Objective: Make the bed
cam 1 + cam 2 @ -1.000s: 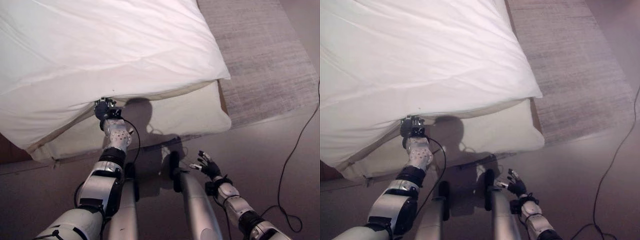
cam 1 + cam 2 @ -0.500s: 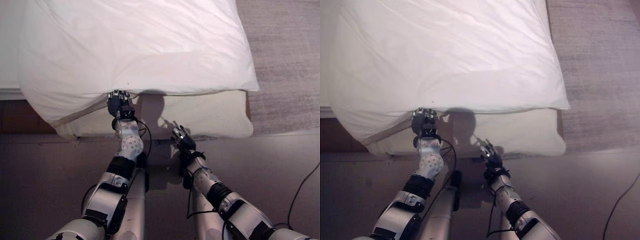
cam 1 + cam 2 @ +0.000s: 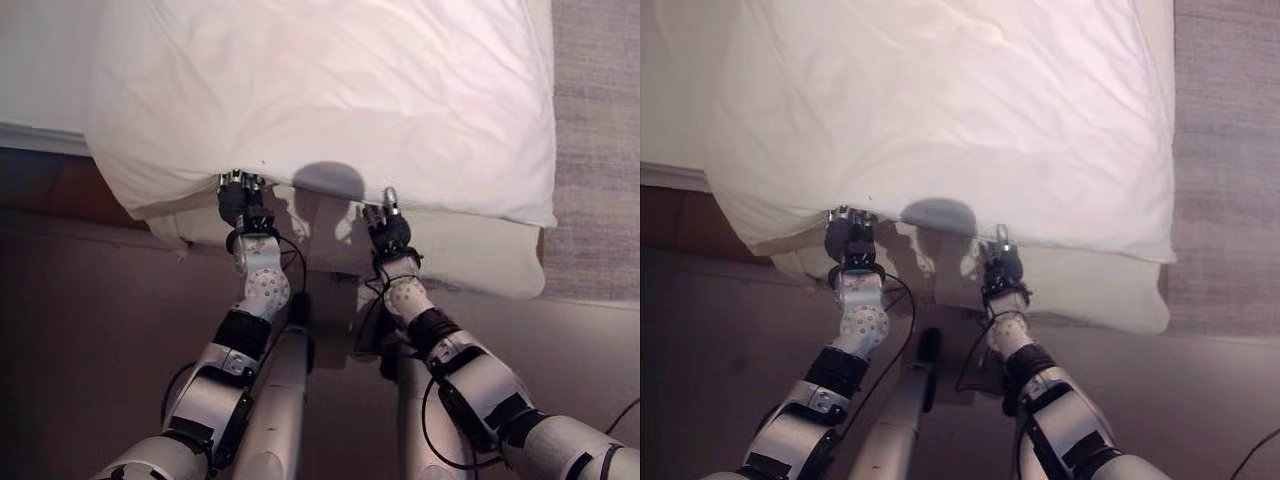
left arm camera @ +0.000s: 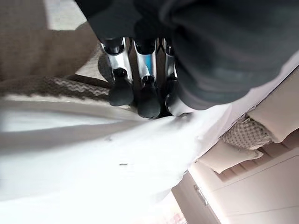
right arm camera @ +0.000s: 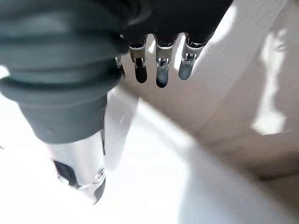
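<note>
A white duvet (image 3: pixel 330 90) covers the bed, and its near edge hangs over a cream mattress (image 3: pixel 480 265). My left hand (image 3: pixel 238 200) is up at that edge, left of the middle. Its fingers (image 4: pixel 140 88) are curled with the dark tips pressed into the white cloth. My right hand (image 3: pixel 388 232) is just below the duvet's edge, against the mattress side. It is open, with straight fingers (image 5: pixel 159 70) and the thumb (image 5: pixel 79 172) held apart, and it holds nothing.
A grey woven rug (image 3: pixel 600 120) lies on the floor to the right of the bed. Dark wood of the bed frame (image 3: pixel 60 185) shows at the left under a white sheet (image 3: pixel 40 60). Brown floor (image 3: pixel 80 350) runs along the near side.
The camera has swung, shifting the whole picture. My right hand has moved forward to the duvet's edge. My left hand has stayed at the edge.
</note>
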Controlling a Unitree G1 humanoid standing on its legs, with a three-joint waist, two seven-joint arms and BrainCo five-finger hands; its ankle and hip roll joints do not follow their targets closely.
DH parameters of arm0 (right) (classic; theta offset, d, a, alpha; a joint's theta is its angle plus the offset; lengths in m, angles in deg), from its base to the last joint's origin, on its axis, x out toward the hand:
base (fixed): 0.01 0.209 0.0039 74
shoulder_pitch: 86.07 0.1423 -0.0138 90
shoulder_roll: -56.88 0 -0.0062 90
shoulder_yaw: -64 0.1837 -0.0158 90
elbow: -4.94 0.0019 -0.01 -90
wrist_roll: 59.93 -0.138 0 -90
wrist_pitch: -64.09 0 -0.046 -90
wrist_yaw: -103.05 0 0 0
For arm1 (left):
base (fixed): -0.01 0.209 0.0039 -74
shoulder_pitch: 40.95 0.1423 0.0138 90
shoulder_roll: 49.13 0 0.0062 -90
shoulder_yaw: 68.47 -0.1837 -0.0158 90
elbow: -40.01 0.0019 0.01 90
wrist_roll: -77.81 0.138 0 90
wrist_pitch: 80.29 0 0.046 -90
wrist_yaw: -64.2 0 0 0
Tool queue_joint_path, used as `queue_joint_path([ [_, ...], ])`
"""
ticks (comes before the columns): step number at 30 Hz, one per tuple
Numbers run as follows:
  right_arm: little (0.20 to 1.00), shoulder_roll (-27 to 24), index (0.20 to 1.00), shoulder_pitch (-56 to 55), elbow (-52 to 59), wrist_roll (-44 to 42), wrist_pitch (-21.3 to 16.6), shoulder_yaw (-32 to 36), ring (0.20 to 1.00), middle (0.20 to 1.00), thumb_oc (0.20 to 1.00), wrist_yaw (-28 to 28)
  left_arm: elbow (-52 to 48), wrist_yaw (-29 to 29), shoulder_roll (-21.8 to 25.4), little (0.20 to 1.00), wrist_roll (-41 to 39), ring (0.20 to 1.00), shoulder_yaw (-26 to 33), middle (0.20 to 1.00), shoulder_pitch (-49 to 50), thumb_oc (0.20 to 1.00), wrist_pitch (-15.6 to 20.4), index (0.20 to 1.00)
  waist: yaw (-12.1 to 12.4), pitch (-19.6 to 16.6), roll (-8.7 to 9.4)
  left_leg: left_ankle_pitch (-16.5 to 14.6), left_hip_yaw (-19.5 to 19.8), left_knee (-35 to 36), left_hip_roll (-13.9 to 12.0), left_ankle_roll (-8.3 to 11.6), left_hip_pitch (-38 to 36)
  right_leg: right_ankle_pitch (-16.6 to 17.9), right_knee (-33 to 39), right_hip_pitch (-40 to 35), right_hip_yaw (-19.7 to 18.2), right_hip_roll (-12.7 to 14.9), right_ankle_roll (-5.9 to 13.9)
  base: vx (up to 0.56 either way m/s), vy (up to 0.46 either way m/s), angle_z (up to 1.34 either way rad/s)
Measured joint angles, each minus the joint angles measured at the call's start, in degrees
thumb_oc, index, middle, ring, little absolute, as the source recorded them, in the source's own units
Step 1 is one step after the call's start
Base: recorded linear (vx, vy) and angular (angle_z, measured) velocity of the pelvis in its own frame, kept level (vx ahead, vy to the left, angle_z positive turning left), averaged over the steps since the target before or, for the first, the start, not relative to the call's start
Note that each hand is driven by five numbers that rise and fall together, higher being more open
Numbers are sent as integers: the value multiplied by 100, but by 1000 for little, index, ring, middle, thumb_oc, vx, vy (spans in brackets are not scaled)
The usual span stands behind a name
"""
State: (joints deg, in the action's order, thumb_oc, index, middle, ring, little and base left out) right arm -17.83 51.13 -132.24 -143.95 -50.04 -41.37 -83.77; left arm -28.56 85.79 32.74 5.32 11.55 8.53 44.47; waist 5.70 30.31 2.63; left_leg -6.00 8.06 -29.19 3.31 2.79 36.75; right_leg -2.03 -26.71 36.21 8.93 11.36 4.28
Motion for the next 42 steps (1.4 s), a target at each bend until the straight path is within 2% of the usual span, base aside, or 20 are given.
queue_joint_path([
  [12,1000,-300,1000,-9,667,14,-440,416,1000,1000,1000,-492,-225,266,15,200,203,200,52,200,17,200,74,200,-15,11,-24,1,-37,84,-13,-1,14,-33,1,81,-38,0,-1,18,14,-1],
  [22,1000,-736,1000,42,757,23,-517,1101,1000,1000,1000,-931,-239,351,75,200,377,200,182,200,27,200,79,200,-39,10,-28,6,-168,103,-56,-9,101,-32,-8,210,-73,-4,-3,5,0,-2],
  [30,1000,-1101,1000,149,490,23,-518,1453,1000,1000,1000,-1028,-243,360,139,200,380,200,199,200,13,200,79,200,-95,6,-28,12,-180,101,-74,-18,102,-30,-14,213,-79,0,-3,0,0,0],
  [31,749,-1133,749,187,422,23,-518,1482,749,749,749,-1037,-242,360,155,200,380,200,219,200,13,200,79,200,-118,4,-28,13,-180,105,-69,-20,102,-29,-12,215,-79,1,-3,0,0,0],
  [32,360,-1136,360,212,404,23,-518,1491,360,360,360,-1045,-243,360,181,200,380,200,222,200,14,200,79,200,-138,4,-28,14,-181,108,-70,-20,103,-29,-12,217,-79,1,-3,0,0,0],
  [33,200,-1137,200,244,404,23,-517,1494,200,200,200,-1047,-259,359,234,200,380,200,229,200,13,200,79,200,-168,3,-28,14,-190,109,-66,-21,105,-28,-12,228,-86,2,-1,0,0,0],
  [42,200,-1135,200,279,460,69,-515,1479,200,200,200,-1041,-452,337,240,200,379,200,280,200,14,200,80,200,-161,1,-27,16,-308,145,-90,-24,124,-8,-15,321,-197,-10,6,-9,-2,-5],
])
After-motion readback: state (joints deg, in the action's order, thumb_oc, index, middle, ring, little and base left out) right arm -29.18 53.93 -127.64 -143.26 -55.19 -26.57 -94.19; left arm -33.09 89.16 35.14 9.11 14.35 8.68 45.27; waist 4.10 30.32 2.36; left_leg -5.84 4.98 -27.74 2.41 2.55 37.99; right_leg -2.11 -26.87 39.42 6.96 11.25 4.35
